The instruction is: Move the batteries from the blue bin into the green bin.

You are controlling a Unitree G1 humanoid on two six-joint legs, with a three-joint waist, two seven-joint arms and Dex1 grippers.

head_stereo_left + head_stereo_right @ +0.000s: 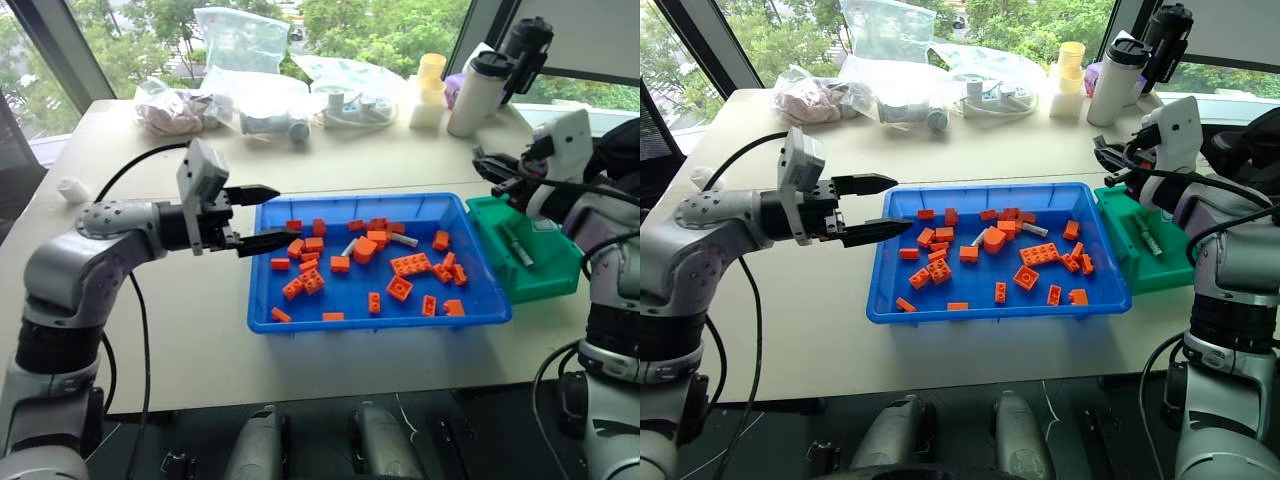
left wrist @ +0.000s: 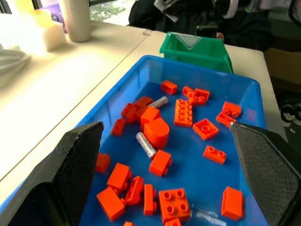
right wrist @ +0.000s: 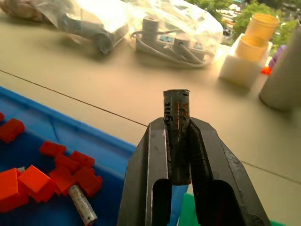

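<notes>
- Currently, the right gripper (image 3: 178,141) is clamping 1 slim grey-silver cylindrical battery (image 3: 177,136) between its 2 black fingers; the battery is standing lengthwise along the fingers, with its printed end projecting past the tips.
- The right gripper is hovering above the far left corner of the small, deep, green plastic bin (image 1: 540,262), near the far right corner of the large, shallow, bright-blue plastic tray (image 1: 372,303).
- The green bin is sitting just beside the right edge of the blue tray and is already containing 1 battery (image 1: 517,244).
- The left gripper (image 1: 262,217) is hovering with its 2 black fingers spread apart and holding nothing, at the far left corner of the blue tray.
- The blue tray is holding many scattered orange plastic toy bricks (image 1: 410,265), and 2 further batteries are lying among them near the tray's middle (image 2: 146,144) (image 2: 158,101).
- The tray and bin are resting on a pale table (image 1: 180,330).
</notes>
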